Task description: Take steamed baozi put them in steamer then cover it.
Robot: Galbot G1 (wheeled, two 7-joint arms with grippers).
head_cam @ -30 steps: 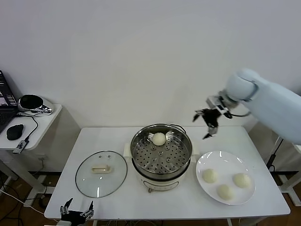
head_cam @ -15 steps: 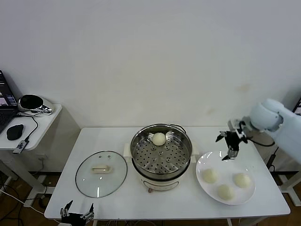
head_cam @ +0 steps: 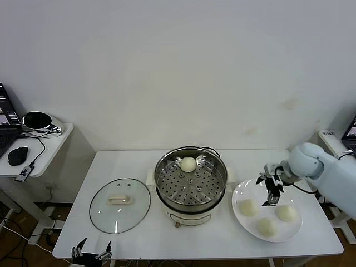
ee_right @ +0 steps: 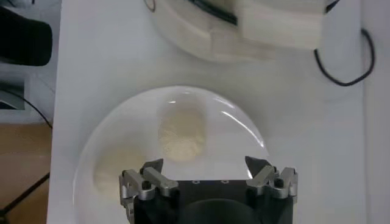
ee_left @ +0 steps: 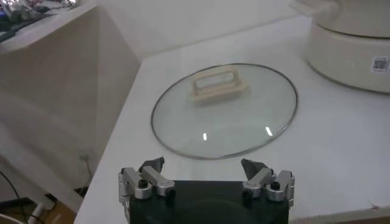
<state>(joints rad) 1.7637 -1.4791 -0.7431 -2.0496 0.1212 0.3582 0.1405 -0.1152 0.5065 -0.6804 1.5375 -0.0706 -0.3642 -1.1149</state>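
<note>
One steamed baozi [head_cam: 188, 164] lies at the back of the steamer [head_cam: 190, 179], a shiny perforated basket on a white pot base. Three more baozi [head_cam: 247, 207] [head_cam: 286, 212] [head_cam: 267, 226] rest on a white plate [head_cam: 251, 224] to its right. My right gripper [head_cam: 267, 192] hovers open over the plate's far edge, between the two rear buns. In the right wrist view, one baozi [ee_right: 181, 133] lies just ahead of the open right gripper [ee_right: 207, 169], off toward one finger. The left gripper [head_cam: 92, 256] waits open above the table's front edge.
A glass lid [head_cam: 119, 204] with a cream handle [ee_left: 218, 85] lies flat on the table left of the steamer, ahead of the left gripper [ee_left: 204, 167]. A side table with a mouse and laptop stands far left. A black cable [ee_right: 350, 61] runs behind the pot.
My right arm has come down from high behind the steamer's right side, moving right and toward me, to just over the plate. The left arm and the buns have not moved.
</note>
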